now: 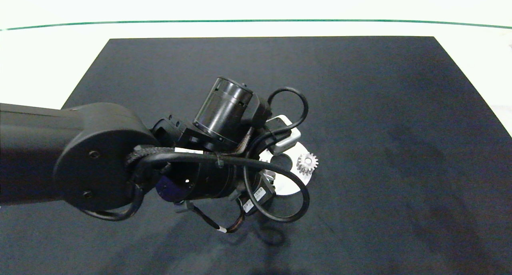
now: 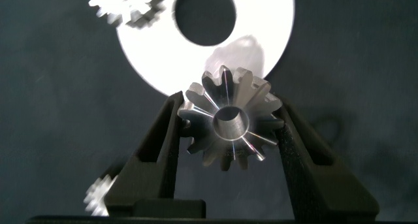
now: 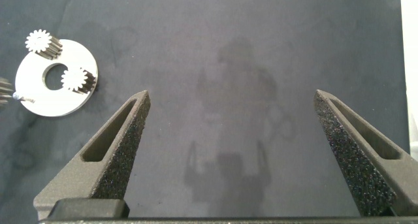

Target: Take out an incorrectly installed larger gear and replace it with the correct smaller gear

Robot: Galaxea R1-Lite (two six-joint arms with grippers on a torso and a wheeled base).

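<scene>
Above the white ring plate (image 2: 274,28), the left gripper (image 2: 230,129) holds a silver spur gear (image 2: 228,123) pinched between its two fingers, clear of the plate's rim; whether this is the larger gear cannot be judged. Two small gears (image 3: 76,79) sit on the plate, one beside its centre hole. Well away from the plate, the right gripper (image 3: 230,129) hangs over the dark mat (image 1: 380,107), fingers spread wide and empty.
</scene>
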